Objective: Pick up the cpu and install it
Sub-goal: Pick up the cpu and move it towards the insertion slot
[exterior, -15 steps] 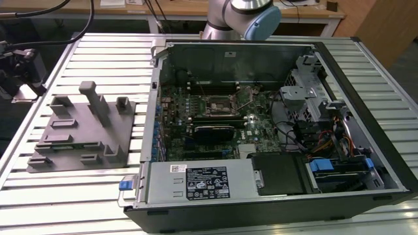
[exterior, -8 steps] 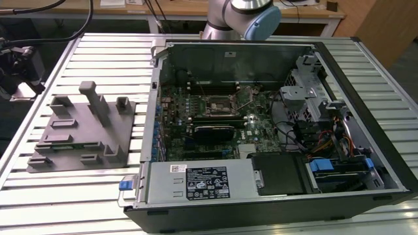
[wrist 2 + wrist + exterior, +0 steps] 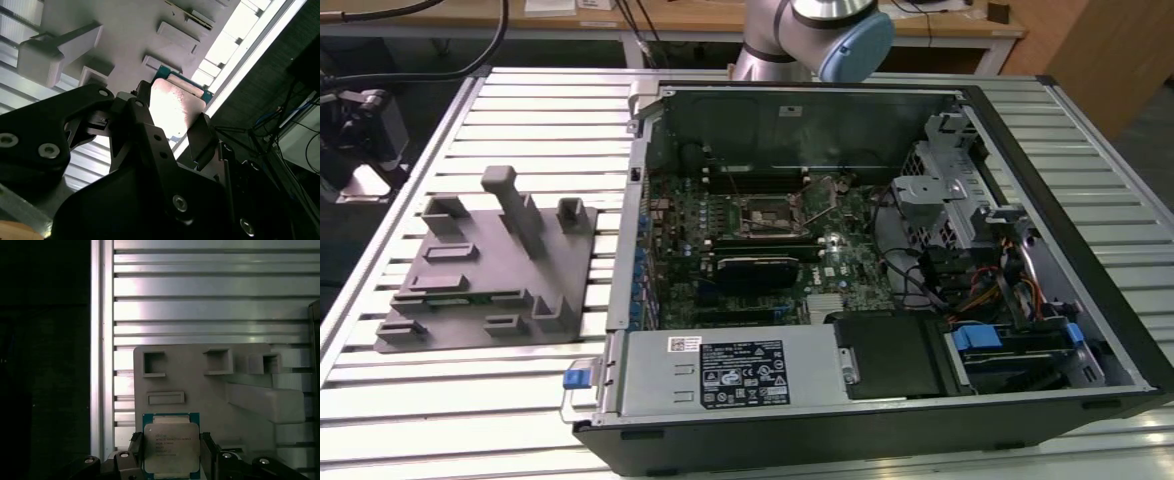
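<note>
Silvery-lidded cpu (image 3: 171, 447), green-rimmed: thin, stiff, light, probably fragile underneath; fingers (image 3: 136, 450) closed on two opposite edges, the sensible hold, over the grey fixture tray (image 3: 200, 390).

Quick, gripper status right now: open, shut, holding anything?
Gripper: shut on the small, flat, square cpu with a silvery metal top and green rim.

The cpu (image 3: 171, 447) is a small flat square chip with a silvery metal lid and a green rim, its printed face up. It sits squarely between my jaws, one jaw against each of two opposite edges. In the second wrist view the cpu (image 3: 176, 107) glares bright.
</note>
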`<state>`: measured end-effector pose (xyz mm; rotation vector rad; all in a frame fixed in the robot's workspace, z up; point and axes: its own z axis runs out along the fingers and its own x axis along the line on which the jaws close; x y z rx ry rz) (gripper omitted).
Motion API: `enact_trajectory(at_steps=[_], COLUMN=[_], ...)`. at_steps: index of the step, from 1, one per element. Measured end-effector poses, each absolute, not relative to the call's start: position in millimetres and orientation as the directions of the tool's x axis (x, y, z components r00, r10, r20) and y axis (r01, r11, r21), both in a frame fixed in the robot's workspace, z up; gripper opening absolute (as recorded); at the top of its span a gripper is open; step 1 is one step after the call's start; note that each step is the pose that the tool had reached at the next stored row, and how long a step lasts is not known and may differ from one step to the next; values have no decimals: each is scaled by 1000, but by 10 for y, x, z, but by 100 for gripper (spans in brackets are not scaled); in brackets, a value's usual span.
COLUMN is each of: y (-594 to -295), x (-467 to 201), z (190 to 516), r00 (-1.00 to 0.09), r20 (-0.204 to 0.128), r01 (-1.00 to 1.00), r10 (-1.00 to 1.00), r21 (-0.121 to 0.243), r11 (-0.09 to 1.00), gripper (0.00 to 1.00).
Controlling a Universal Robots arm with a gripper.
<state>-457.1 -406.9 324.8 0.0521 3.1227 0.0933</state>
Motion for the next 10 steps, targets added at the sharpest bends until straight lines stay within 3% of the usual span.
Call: enact_trajectory(at_steps=[10], y=[-4069], x=[-4570], z=[3309], r00=[-999], r20=[-16], r01=[33], r10=[34], r21=[60], r11=[998], gripper=[54])
